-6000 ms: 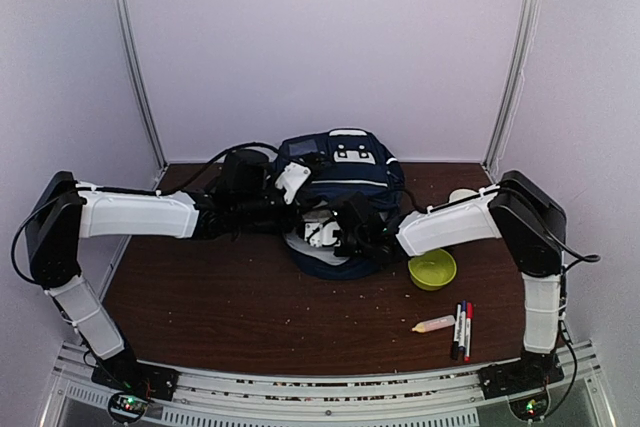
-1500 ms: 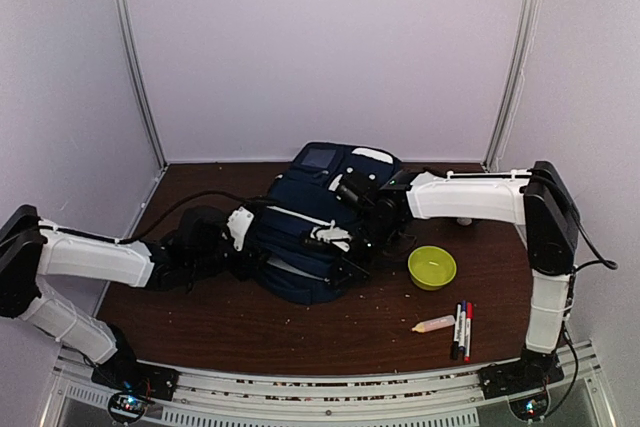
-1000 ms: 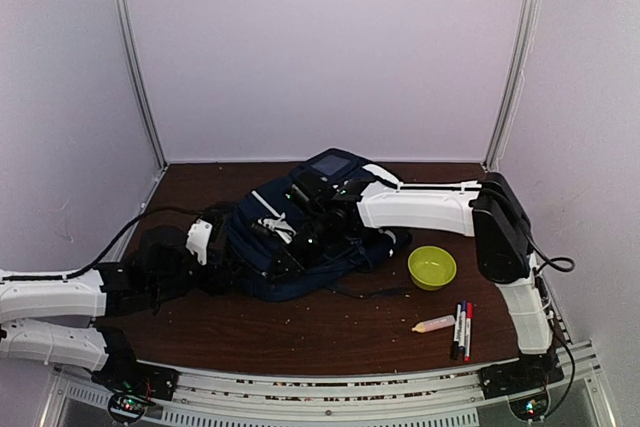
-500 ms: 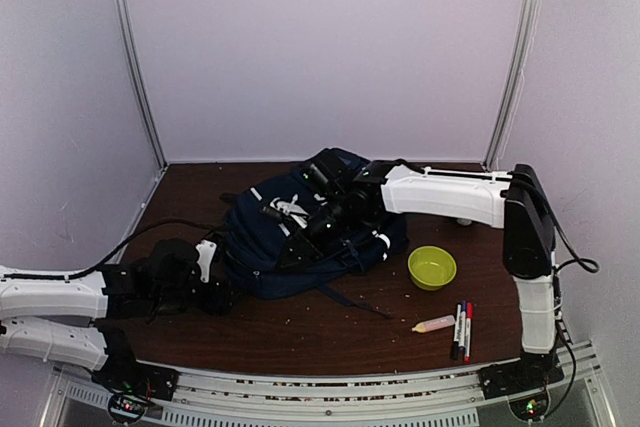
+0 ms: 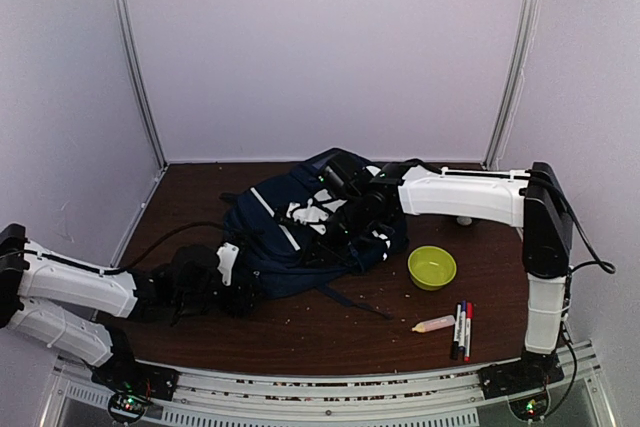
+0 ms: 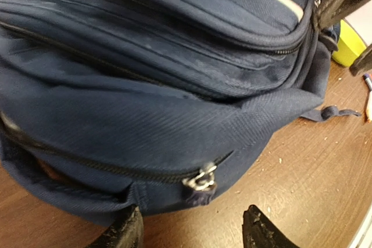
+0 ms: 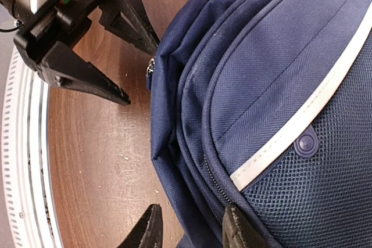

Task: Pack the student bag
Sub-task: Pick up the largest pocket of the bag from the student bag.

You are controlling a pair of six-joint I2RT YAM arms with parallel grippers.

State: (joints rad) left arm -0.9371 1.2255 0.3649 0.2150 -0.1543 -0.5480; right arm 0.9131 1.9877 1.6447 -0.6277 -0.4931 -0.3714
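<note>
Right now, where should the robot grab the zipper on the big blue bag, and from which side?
Probably the small metal zipper pull hanging at the lower edge of the student bag. Come in low along the table from the left gripper side. The pull dangles free of the fabric and points toward that gripper's open fingers, so they could close on it from either side.

A dark brown wooden table (image 5: pixel 330 332) is being lit by soft, even light. It is being closed in on three sides by pale, plain walls (image 5: pixel 320 47). Thin silver posts (image 5: pixel 135 57) are being held up in the two back corners. Tiny crumbs (image 6: pixel 280 159) are being shown on the wood. The near edge is being lined by a metal rail (image 5: pixel 330 392).
</note>
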